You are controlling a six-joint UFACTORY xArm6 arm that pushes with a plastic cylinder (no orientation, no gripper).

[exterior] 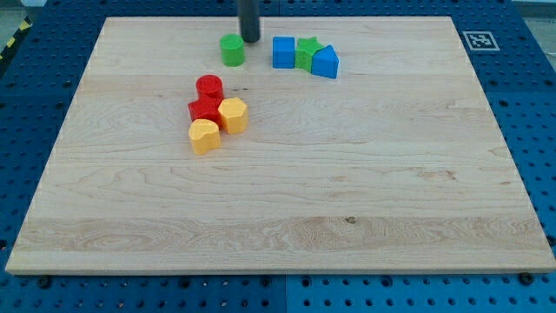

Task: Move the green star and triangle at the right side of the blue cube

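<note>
The blue cube (pixel 283 52) sits near the view's top centre. The green star (pixel 307 51) touches its right side. The blue triangle (pixel 326 63) touches the star on the right, slightly lower. My tip (pixel 250 40) stands on the board just left of the blue cube and just up-right of a green cylinder (pixel 232 50). The tip touches none of the three task blocks as far as I can tell.
A cluster lies left of centre: a red cylinder (pixel 209 87), a red block (pixel 205 110), a yellow hexagonal block (pixel 233 115) and a yellow heart-like block (pixel 204 136). The wooden board (pixel 278 217) ends on a blue pegboard (pixel 521 104).
</note>
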